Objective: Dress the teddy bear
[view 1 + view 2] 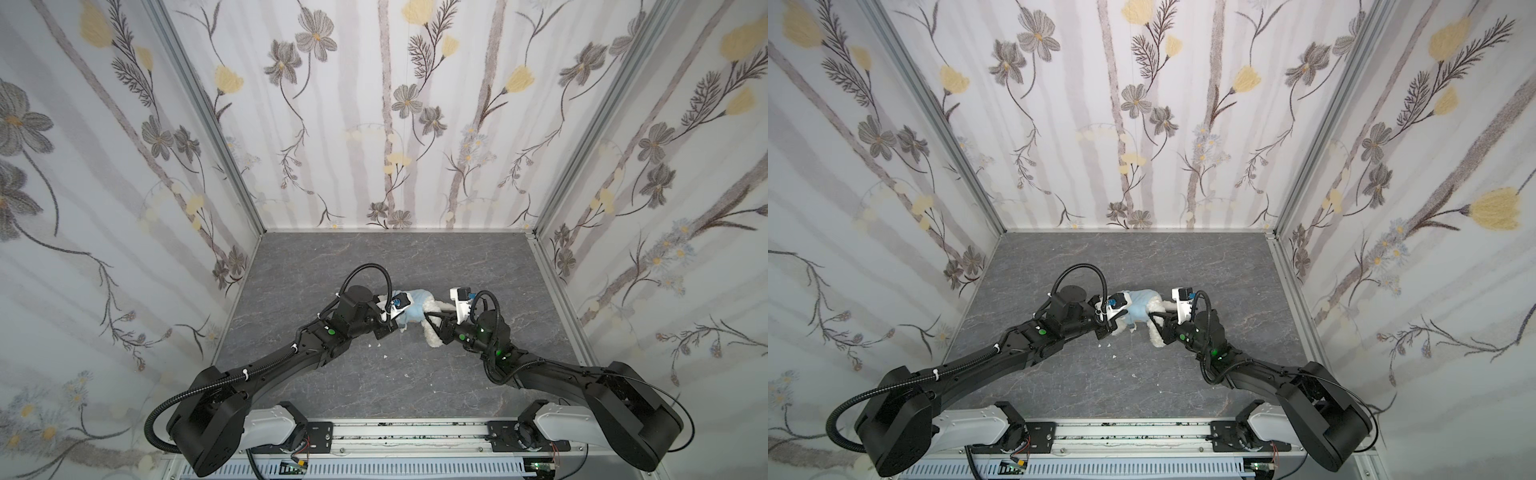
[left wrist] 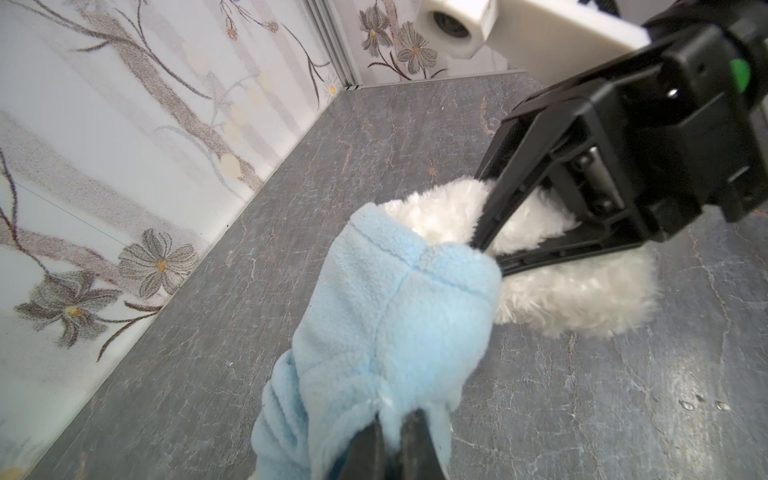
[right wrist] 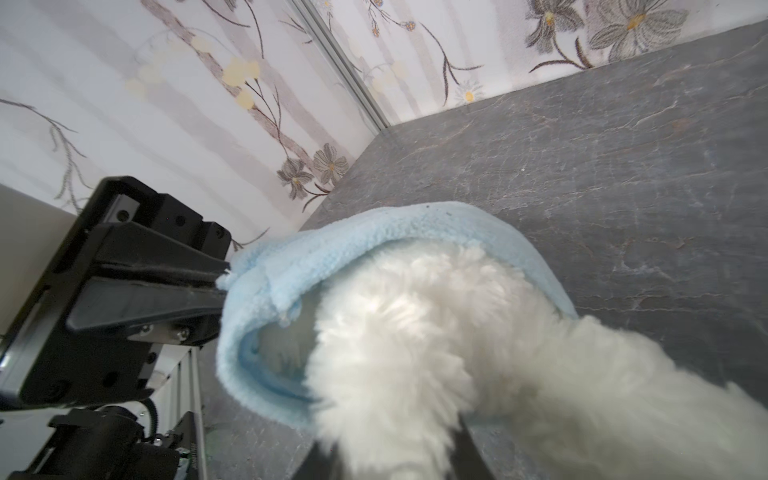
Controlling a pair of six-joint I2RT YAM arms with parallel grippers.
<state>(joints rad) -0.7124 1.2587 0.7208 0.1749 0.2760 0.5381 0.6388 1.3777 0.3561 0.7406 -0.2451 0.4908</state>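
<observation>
The teddy bear [image 1: 434, 306] [image 1: 1158, 306] is held up above the grey table [image 1: 374, 257], its upper half inside a light-blue hoodie [image 1: 415, 311] [image 1: 1139, 311]. My left gripper [image 1: 398, 322] [image 2: 395, 419] is shut on a fold of the hoodie [image 2: 395, 311]. My right gripper [image 1: 430, 324] [image 2: 492, 255] [image 3: 390, 449] is open, its jaws standing on either side of a fluffy white leg of the bear [image 3: 415, 332] [image 2: 573, 299]. The hoodie's hem [image 3: 332, 245] arches over the bear's body. The bear's head and face are hidden.
Small white fluff bits [image 1: 386, 356] lie on the table in front of the bear. Floral walls close in the left, back and right sides. An aluminium rail [image 1: 407, 432] with both arm bases runs along the front edge.
</observation>
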